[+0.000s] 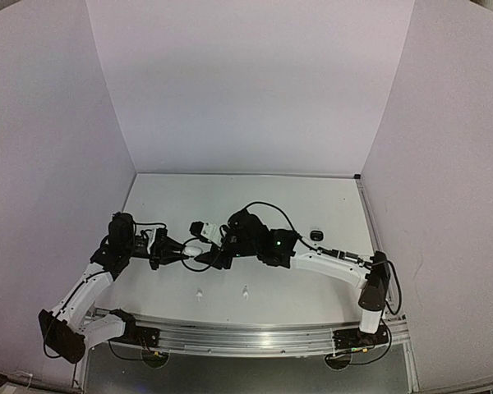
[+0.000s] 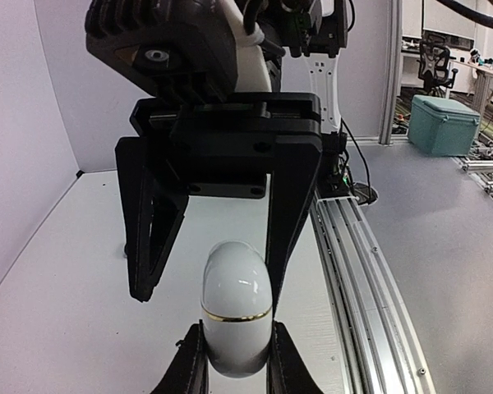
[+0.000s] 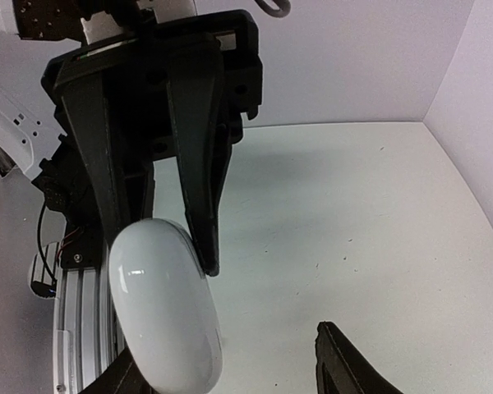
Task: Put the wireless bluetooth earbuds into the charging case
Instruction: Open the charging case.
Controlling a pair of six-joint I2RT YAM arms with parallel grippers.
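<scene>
Clerk: White charging case (image 2: 237, 305), nearest the left wrist lens. It is clamped between the fingers of the left gripper (image 2: 236, 365), rounded end pointing away from them. Lid down, gold seam unbroken all round the visible side.

Auditor: And the other hand?

Clerk: Right gripper (image 3: 234, 361), jaws apart, facing the left one tip to tip. Its fingers straddle the free end of the case, one close beside the shell and the other with a clear gap. It holds nothing.

Auditor: Earbuds?

Clerk: Two white earbuds (image 1: 199, 293), listed provisionally. They show only as pale specks loose on the table (image 1: 312, 205), near the front rail and well apart from the case. They are too small in the top view to confirm by shape. One small dark item (image 1: 316, 235) lies farther right, kind undetermined.

Auditor: Progress entry?

Clerk: Nothing inserted, judging by the shut lid and the loose specks. Outstanding: open the lid, fetch each bud, seat it.

Auditor: Not viewable?

Clerk: Case interior. Table surface beneath both arms, masked from above.
</scene>
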